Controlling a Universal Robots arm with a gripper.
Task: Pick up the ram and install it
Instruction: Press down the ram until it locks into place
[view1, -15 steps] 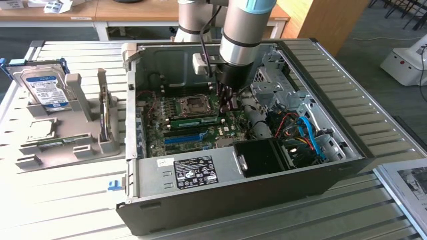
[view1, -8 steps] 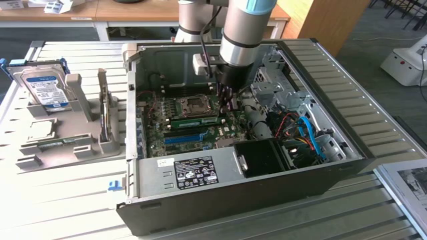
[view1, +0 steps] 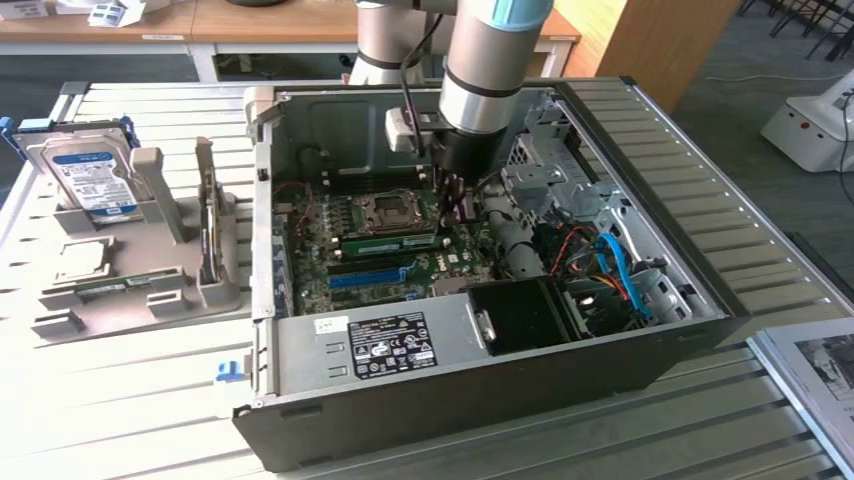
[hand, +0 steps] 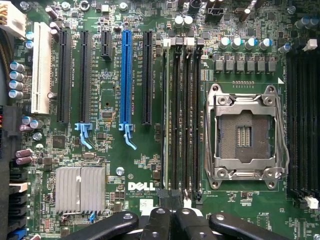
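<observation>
Install step, I reckon: ram (view1: 390, 241) already sits in a memory slot on the motherboard (view1: 350, 262), just beside the empty CPU socket (view1: 391, 209), inside the open PC case (view1: 694, 330) on the desk (view1: 120, 410). Pincer (view1: 458, 207) is squeezed narrow, gripping nothing I can see, and hangs close over the slot's end. Can't tell if it's touching the stick. Seating prob. needs a straight, even downward push w/o side load.
</observation>
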